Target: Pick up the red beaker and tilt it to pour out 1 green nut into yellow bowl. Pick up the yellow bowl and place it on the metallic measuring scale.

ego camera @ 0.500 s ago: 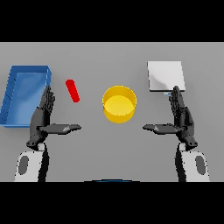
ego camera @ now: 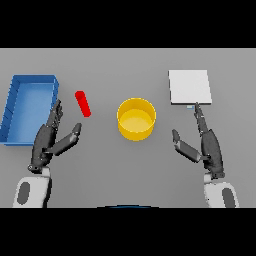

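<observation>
Lying red beaker (ego camera: 83, 103), long axis near-vertical

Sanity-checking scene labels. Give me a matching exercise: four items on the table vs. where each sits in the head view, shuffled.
Items:
1. beaker
2. bowl
3. scale
4. tray

Places:
A. far left edge
B. centre of table
C. upper right, just beyond the right hand
D. lying between tray and bowl, just beyond the left hand

Pairs: 1-D, 2-B, 3-C, 4-A
</observation>
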Controlling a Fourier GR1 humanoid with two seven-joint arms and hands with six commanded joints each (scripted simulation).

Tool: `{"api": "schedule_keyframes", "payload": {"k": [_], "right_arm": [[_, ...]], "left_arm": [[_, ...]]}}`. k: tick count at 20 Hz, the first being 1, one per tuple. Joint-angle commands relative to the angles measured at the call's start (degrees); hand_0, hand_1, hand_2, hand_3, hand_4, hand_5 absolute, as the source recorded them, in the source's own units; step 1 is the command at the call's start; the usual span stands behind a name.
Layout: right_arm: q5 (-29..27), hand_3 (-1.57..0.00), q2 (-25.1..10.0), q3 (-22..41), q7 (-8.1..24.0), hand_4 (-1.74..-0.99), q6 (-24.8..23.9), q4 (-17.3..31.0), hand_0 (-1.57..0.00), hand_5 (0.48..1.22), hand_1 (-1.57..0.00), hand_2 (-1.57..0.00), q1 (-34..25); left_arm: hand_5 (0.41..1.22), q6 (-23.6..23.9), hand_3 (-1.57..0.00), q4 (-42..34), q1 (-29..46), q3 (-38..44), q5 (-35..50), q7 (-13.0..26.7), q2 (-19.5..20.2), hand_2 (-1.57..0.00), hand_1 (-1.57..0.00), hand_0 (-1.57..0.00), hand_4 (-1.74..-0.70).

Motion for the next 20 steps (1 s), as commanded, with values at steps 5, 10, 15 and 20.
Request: {"api": "schedule_keyframes", "payload": {"k": [5, 10, 15, 20], "right_arm": [[0.3, 0.0, -0.1, 0.5, 2.8, -1.25, 0.3, -1.9, 0.0, 0.681, 0.0, 0.0, 0.1], [-2.7, 0.0, 0.1, -0.1, 1.1, -1.286, 2.1, -2.2, 0.0, 0.676, 0.0, 0.0, 0.9], [-2.8, 0.0, 0.5, -0.3, 1.0, -1.321, 1.7, -2.0, 0.0, 0.683, 0.0, 0.0, 0.7], [-3.5, 0.0, 0.3, -0.5, 0.5, -1.341, 2.2, -2.5, 0.0, 0.689, 0.0, 0.0, 1.5]], "left_arm": [[0.668, -0.4, 0.0, -1.5, 0.4, -1.9, -1.5, 2.6, 0.1, 0.0, 0.0, 0.0, -1.24], [0.724, -1.0, 0.0, 7.1, -6.2, -0.6, -1.2, 1.9, -0.7, 0.0, 0.0, 0.0, -1.36], [0.738, 0.0, 0.0, 17.4, -13.9, 1.8, -2.0, 1.1, -0.5, 0.0, 0.0, 0.0, -1.38], [0.717, 0.3, 0.0, 25.5, -19.0, 4.2, -1.2, -0.8, -1.0, 0.0, 0.0, 0.0, -1.34]]}}
